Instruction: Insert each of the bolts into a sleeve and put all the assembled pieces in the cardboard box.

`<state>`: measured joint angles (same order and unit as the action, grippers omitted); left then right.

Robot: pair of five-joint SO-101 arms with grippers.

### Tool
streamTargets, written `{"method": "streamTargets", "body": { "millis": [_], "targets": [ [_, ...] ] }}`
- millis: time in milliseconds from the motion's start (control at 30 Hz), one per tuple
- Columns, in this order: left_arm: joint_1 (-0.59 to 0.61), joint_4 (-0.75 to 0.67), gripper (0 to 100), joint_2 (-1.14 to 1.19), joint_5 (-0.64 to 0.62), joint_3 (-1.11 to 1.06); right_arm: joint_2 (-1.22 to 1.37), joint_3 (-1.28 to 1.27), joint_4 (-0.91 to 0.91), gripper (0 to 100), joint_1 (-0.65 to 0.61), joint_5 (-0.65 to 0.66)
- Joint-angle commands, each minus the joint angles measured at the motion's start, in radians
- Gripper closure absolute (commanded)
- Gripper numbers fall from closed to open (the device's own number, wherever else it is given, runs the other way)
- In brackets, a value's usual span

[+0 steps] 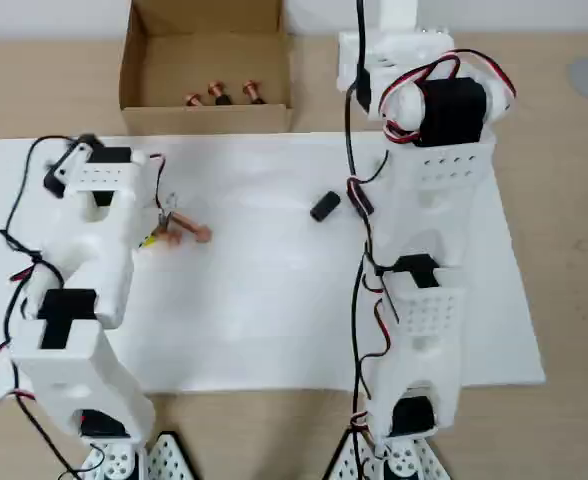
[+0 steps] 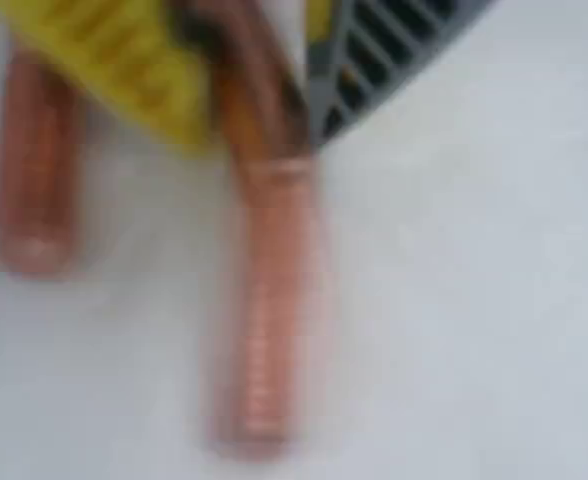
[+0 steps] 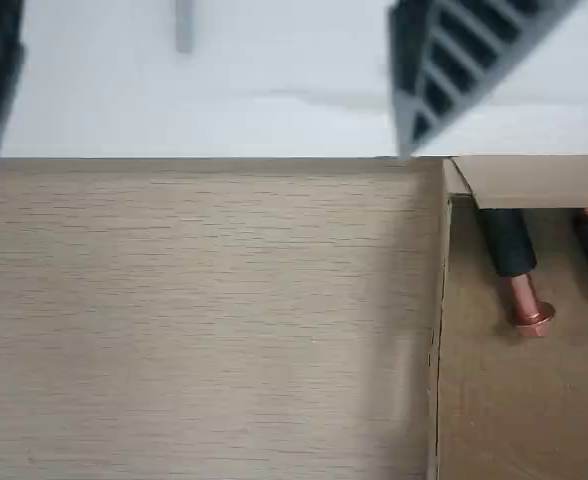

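The left gripper [image 2: 259, 132] is clamped on a bolt [image 2: 264, 330] at nine o'clock on the mat [image 1: 274, 330]: the pick-up step. Next it likely must lift and align with the sleeve [image 1: 324, 207] toward three o'clock.

The left arm [image 1: 79, 290] is bent at the elbow. The left pincer [image 2: 259, 140] points down, its yellow finger [image 2: 124, 70] and grey finger [image 2: 374, 60] closed on a bolt [image 2: 264, 300] between them. The right arm [image 1: 429, 290] stretches out straight, and the right pincer [image 3: 199, 150] gapes wide, fingers well apart.
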<state>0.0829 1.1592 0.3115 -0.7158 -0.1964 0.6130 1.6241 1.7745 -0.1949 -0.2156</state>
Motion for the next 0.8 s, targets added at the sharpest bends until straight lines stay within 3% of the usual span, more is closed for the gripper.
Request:
{"method": "streamTargets", "body": {
  "millis": [0,133,367,600,667,767],
  "targets": [
    [0.012,0.069,99,-0.001,0.06,0.006,-0.068,0.039,0.015,70.2,0.019,0.0],
    [0.011,0.261,99,-0.001,0.132,0.169,-0.045,0.041,0.015,70.2,0.019,0.0],
    [0.017,0.557,99,-0.001,0.387,0.509,-0.024,0.041,0.015,70.2,0.018,-0.002],
    [0.021,0.595,100,-0.001,0.614,0.647,-0.028,0.041,0.015,70.2,0.018,-0.003],
    [0.008,0.595,100,-0.001,0.736,0.661,-0.028,0.042,0.015,70.2,0.019,-0.003],
    [-0.029,0.595,100,-0.002,1.086,0.643,-0.028,0.042,0.015,70.2,0.019,-0.003]
  ]
}}
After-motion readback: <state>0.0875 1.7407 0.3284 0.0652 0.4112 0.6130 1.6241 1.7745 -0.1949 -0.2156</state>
